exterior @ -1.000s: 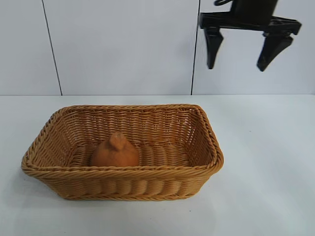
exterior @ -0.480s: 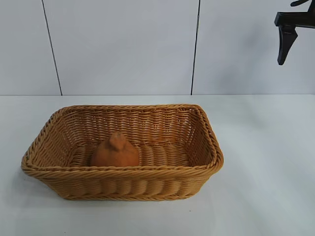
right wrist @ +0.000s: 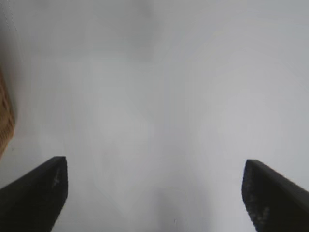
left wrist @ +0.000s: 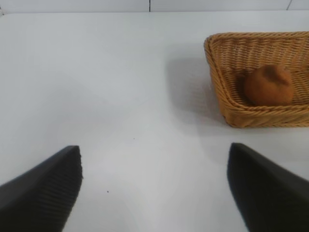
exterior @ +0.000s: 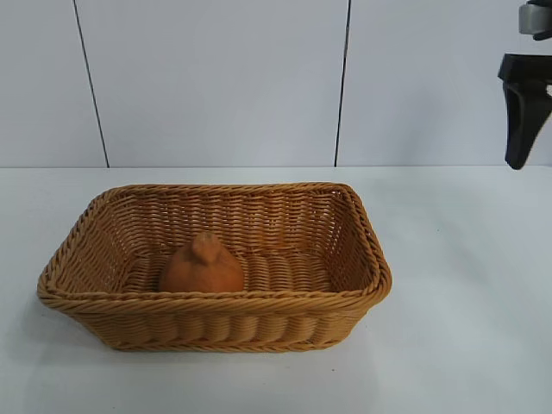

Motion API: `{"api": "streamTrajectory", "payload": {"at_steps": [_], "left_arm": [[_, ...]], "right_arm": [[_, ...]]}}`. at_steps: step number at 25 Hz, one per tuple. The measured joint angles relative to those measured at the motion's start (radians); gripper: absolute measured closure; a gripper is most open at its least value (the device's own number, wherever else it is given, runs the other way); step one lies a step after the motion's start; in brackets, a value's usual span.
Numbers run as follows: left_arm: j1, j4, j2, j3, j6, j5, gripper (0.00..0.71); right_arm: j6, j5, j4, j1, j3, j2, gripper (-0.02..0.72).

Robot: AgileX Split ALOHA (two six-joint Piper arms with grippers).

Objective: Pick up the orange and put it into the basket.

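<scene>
The dull-orange, knobbly orange (exterior: 201, 267) sits inside the tan wicker basket (exterior: 216, 299), near its front wall and left of middle. It also shows in the left wrist view (left wrist: 268, 85), inside the basket (left wrist: 223, 92). My right gripper (right wrist: 154, 164) is open and empty, high above the table to the right of the basket. Only one of its fingers (exterior: 523, 116) shows in the exterior view, at the right edge. My left gripper (left wrist: 154, 152) is open and empty over bare table, well away from the basket, and out of the exterior view.
The white table (exterior: 466, 285) stretches round the basket on all sides. A white panelled wall (exterior: 216, 78) stands behind it. A sliver of the basket's edge (right wrist: 4, 121) shows at the side of the right wrist view.
My right gripper has moved to the right, from above the basket's right end to the frame's edge, and has come down slightly. The orange and basket have not moved.
</scene>
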Motion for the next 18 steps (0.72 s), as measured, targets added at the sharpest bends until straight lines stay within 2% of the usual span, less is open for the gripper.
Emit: {"api": "streamTrajectory", "payload": {"at_steps": [4, 9, 14, 18], "left_arm": [[0.000, 0.000, 0.000, 0.000, 0.000, 0.000, 0.125], [0.000, 0.000, 0.000, 0.000, 0.000, 0.000, 0.125], [0.000, 0.000, 0.000, 0.000, 0.000, 0.000, 0.125], [0.000, 0.000, 0.000, 0.000, 0.000, 0.000, 0.125]], "right_arm": [[-0.006, 0.000, 0.029, 0.000, 0.215, -0.193, 0.030], [-0.061, -0.004, 0.030, 0.000, 0.469, -0.455, 0.030], [-0.072, -0.120, 0.030, 0.000, 0.676, -0.740, 0.030], [-0.075, -0.165, 0.030, 0.000, 0.788, -0.976, 0.030]]}}
